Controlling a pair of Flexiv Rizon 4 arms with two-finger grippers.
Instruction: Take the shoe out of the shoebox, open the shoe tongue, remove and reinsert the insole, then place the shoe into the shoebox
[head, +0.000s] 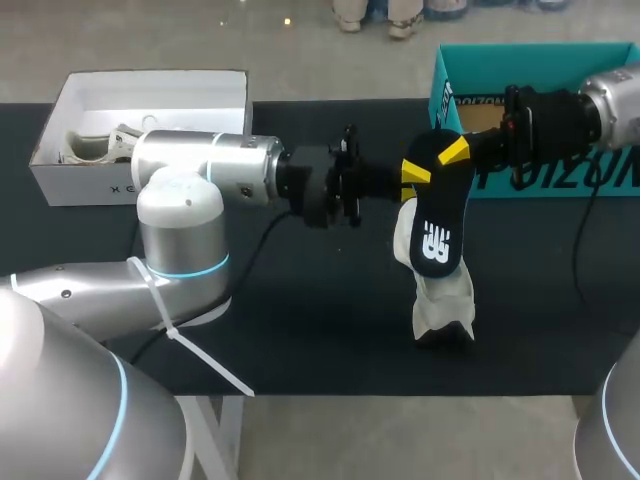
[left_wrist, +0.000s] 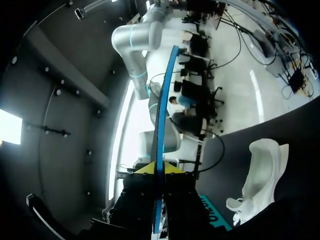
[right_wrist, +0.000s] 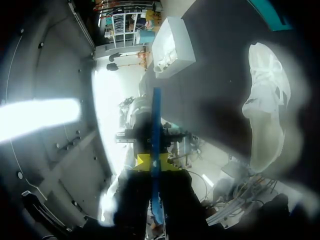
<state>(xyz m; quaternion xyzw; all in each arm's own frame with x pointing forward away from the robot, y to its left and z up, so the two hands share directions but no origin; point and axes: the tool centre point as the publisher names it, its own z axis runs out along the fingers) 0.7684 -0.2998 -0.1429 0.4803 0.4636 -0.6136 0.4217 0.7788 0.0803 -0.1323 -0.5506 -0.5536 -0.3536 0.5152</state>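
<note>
The black table (head: 330, 330) carries all items. The left arm (head: 200, 165) lies level, pointing to 3 o'clock. The right arm (head: 600, 105) enters at 2 o'clock, pointing to 9 o'clock. The teal cardboard shoebox (head: 441, 95) stands at 1 o'clock and a white cardboard box (head: 140, 185) at 10 o'clock. The white fabric shoe (head: 443, 295) rests on its sole near the centre, at 6 o'clock of the black flat insole (head: 435, 225). The left gripper (head: 412, 175) and the right gripper (head: 452, 152) each clamp narrowly on the insole's upper end.

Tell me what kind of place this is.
Probably a robot lab test bench: the left end effector and right end effector both grip a black insole above a black table, with a white shoe, a white shoebox and a teal shoebox.
</note>
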